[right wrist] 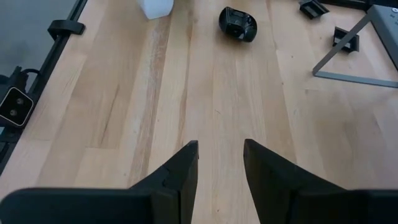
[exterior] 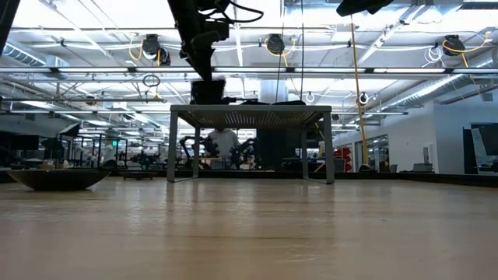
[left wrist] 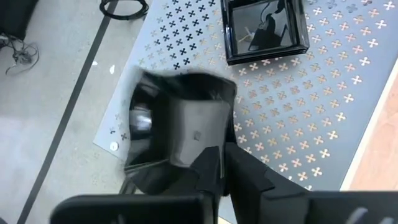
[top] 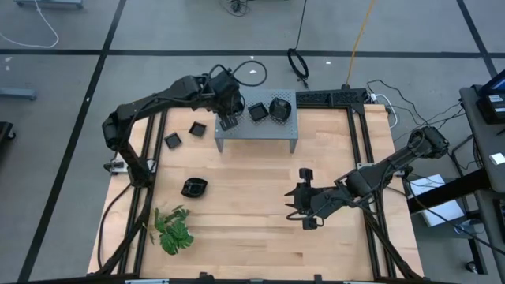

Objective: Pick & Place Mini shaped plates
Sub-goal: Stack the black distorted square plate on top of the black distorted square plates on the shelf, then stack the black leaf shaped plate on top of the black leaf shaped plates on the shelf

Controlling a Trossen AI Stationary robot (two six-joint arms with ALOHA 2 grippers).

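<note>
The left gripper (left wrist: 221,163) was pinched on the near rim of a mini black plate (left wrist: 180,118) at the left end of the grey perforated stand (top: 256,126); the dish looked light, stiff and glossy, likely slippery and chippable, so its thin edge was the sensible hold. Whether the plate rested on the stand was hard to make out through blur, and the fingers hid part of its rim. The right gripper (right wrist: 219,163) waited with fingers apart over bare table (right wrist: 112,93), other plates lying well apart.

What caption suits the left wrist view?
Left gripper holding a black dish over the perforated metal stand.
</note>
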